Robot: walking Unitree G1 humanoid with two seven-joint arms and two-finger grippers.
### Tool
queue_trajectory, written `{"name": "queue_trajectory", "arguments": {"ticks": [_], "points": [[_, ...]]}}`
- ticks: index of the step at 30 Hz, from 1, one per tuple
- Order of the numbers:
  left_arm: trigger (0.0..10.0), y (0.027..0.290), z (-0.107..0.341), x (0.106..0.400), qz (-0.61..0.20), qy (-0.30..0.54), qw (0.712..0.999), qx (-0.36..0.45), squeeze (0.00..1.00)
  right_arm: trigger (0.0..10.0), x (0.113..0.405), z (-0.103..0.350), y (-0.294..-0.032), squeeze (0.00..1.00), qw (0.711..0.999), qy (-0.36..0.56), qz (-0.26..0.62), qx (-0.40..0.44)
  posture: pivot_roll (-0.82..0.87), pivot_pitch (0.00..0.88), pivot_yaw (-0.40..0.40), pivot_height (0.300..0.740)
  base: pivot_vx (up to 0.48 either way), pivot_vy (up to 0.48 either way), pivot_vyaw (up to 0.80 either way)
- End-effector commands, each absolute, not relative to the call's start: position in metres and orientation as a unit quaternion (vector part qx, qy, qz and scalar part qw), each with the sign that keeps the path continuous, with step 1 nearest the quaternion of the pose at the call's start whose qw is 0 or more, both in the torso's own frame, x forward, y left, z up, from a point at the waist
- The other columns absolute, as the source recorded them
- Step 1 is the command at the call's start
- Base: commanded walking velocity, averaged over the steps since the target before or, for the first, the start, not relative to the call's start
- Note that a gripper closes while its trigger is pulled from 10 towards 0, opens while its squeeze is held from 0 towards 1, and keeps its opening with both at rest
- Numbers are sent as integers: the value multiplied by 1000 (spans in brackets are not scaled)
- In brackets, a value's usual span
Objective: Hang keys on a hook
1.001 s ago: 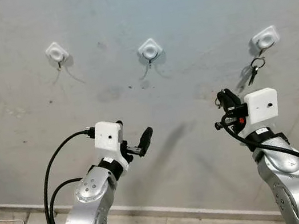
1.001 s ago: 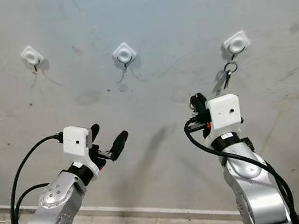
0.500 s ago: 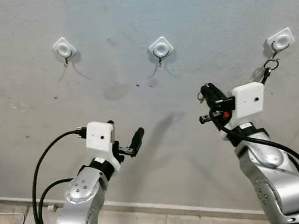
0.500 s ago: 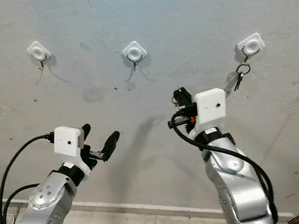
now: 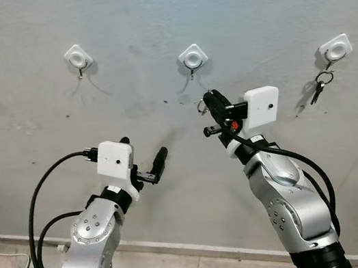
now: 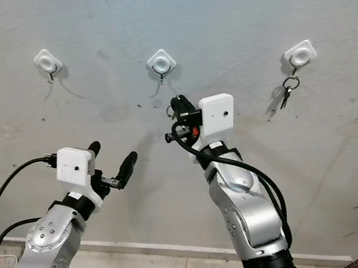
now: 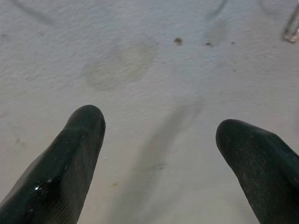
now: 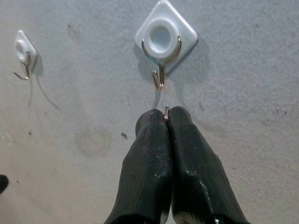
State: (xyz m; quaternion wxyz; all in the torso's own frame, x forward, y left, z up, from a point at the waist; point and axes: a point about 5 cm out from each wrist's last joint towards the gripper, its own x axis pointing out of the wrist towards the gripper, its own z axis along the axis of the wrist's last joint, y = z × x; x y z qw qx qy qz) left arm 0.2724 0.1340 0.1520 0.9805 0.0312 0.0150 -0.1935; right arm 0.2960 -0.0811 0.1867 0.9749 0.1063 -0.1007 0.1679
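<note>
Right gripper [image 8: 164,116] is pinching a key ring [image 8: 166,112] at hook's [image 8: 161,44] 6 o'clock; left gripper [image 7: 159,135] is hanging released.

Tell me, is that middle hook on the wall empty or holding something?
Empty. The middle hook hangs bare; the right gripper, shut on a key ring, sits just below it.

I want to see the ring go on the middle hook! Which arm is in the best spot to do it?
The right one, probably. The right gripper is shut on a key ring just below the middle hook. The left gripper is open, holds nothing and sits lower, farther from that hook.
</note>
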Motion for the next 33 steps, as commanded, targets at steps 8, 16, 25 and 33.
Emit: {"name": "queue_trajectory", "arguments": {"ticks": [8,16,25,33], "points": [[10000,131,152,272,-190,22,981,9,0,10000,294,186,-96,0,978,-107,150,99,196,0,-39,740,0,0,0],[10000,141,148,257,-187,24,981,41,0,10000,254,179,-140,0,984,-85,142,63,150,0,-37,740,0,0,0],[10000,150,140,248,-194,38,980,34,0,10000,219,172,-162,0,986,-38,163,16,126,0,-40,740,0,0,0],[10000,148,142,246,-203,30,978,27,0,10000,212,169,-161,0,984,-15,176,14,132,0,-45,740,0,0,0]]}}
